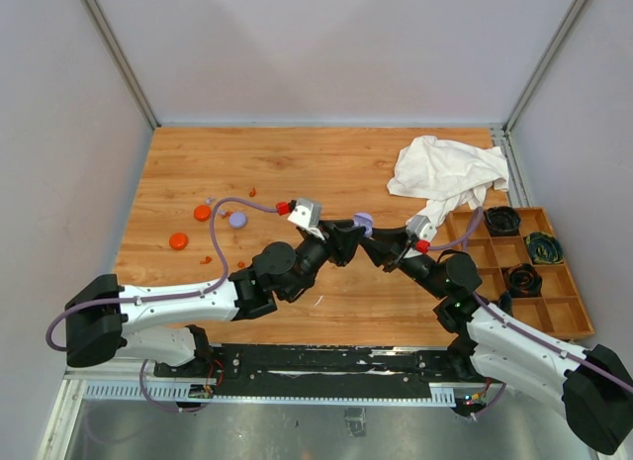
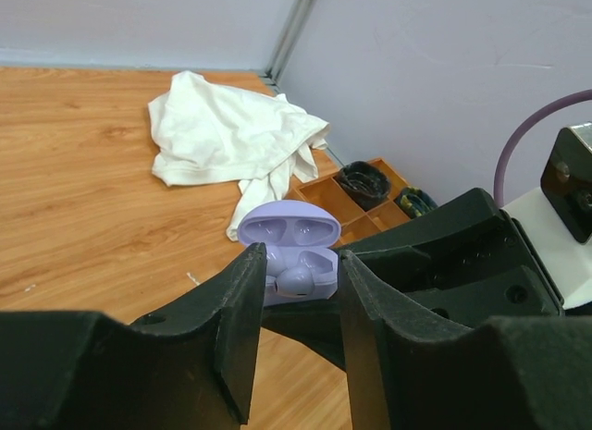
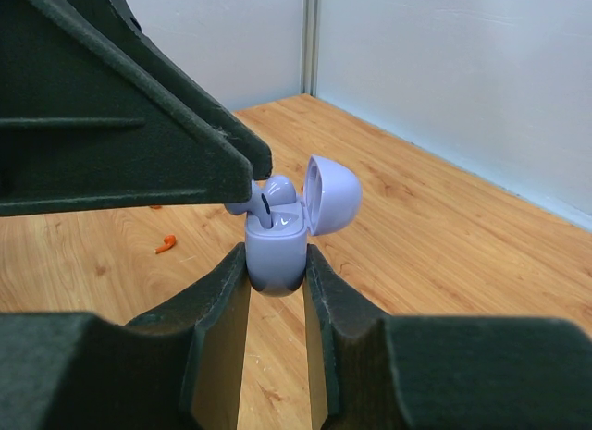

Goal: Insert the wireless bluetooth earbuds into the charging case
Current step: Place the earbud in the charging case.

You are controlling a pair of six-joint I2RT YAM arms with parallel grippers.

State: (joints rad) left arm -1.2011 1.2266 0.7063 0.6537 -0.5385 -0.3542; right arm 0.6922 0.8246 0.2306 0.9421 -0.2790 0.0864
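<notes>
The lavender charging case (image 3: 275,250) is held above the table with its lid (image 3: 331,194) swung open, and my right gripper (image 3: 275,265) is shut on its lower body. One lavender earbud (image 2: 298,280) rests in a case slot, its stem down. My left gripper (image 2: 301,256) hovers right over the case (image 2: 287,234), jaws parted, with a gap beside the earbud. In the top view both grippers meet at the case (image 1: 363,223) mid-table. A tiny orange-red bit (image 3: 166,244) lies on the wood further off.
A crumpled white cloth (image 1: 445,173) lies at the back right. A wooden compartment tray (image 1: 569,312) with dark coiled items stands by the right edge. Two orange-red discs (image 1: 178,241) and a lavender disc (image 1: 237,220) lie at the left, with small orange-red bits (image 1: 207,257) near them.
</notes>
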